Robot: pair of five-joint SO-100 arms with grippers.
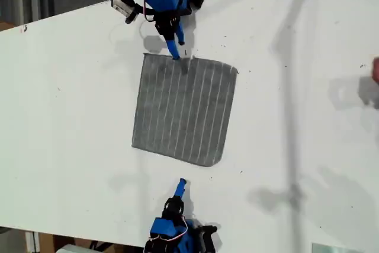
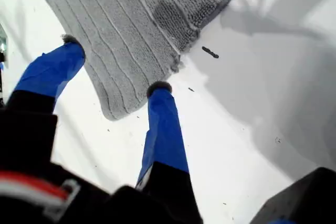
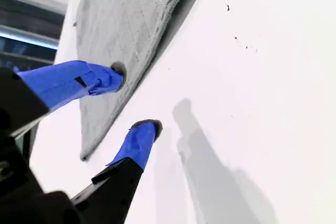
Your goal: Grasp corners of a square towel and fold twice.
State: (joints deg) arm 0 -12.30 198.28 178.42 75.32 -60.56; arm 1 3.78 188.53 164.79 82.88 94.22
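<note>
The towel (image 1: 183, 111) is laid flat and unfolded mid-table. My first gripper (image 1: 176, 53) is set at its far edge, toward the exterior view's top. Its jaws are spread at that edge (image 2: 113, 111), ready for a pinch. My second gripper (image 1: 182, 183), likewise spread, is held just short of the near edge.

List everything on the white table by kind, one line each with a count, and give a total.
Grey striped towel: 1
Blue grippers: 2, my first gripper and my second gripper
Total: 3
A red thing at the exterior view's right edge is cut off, too little to name, and not counted.
</note>
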